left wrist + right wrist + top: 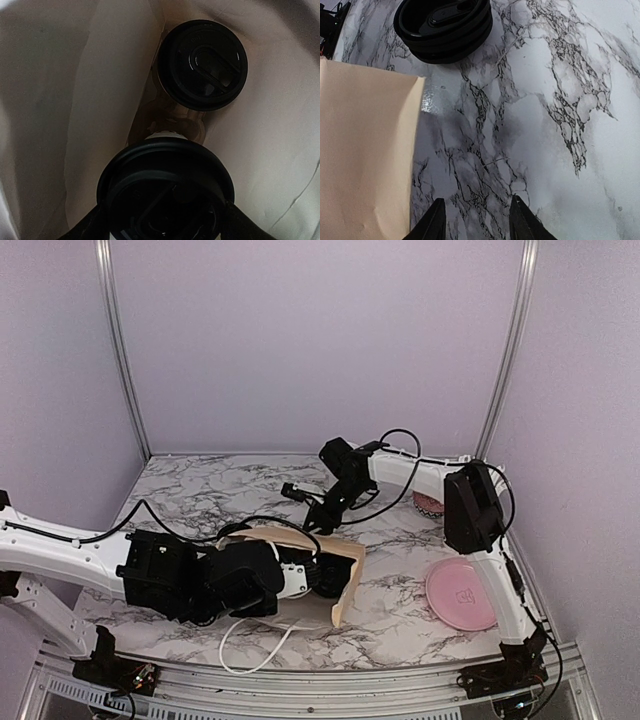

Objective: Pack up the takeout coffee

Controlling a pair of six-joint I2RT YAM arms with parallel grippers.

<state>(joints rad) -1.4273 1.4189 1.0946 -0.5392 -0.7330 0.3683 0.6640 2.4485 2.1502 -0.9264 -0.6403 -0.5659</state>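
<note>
We found the takeout coffee, a white paper cup under a round black plastic lid, inside the tan paper bag. The bag sat on the white, dark-veined marble desk in front of the arms. The left pincer was inside the bag's mouth and closed on that cup, one dark finger pressed at each side by the lid. Deeper in the bag, near the held cup but apart from it, was a second lidded cup of the same kind. The right pincer hovered over bare marble with its jaws parted and nothing between them. The bag's edge lay to one side of it and a stack of loose black plastic lids beyond.

We judged the cup light and soft-walled, thin paper that would dent or buckle under a hard squeeze. Whether it was full we could not tell. The lid looked glossy and slick and probably only snapped on, so a pull on the lid alone might pop it off. The best hold, we thought, was across the upper wall right under the lid, where the rolled rim stiffens the paper. That called for modest pressure and keeping the cup from tipping. The bag looked limp and would lend little support, so we thought the cup's base should be resting before any release.
</note>
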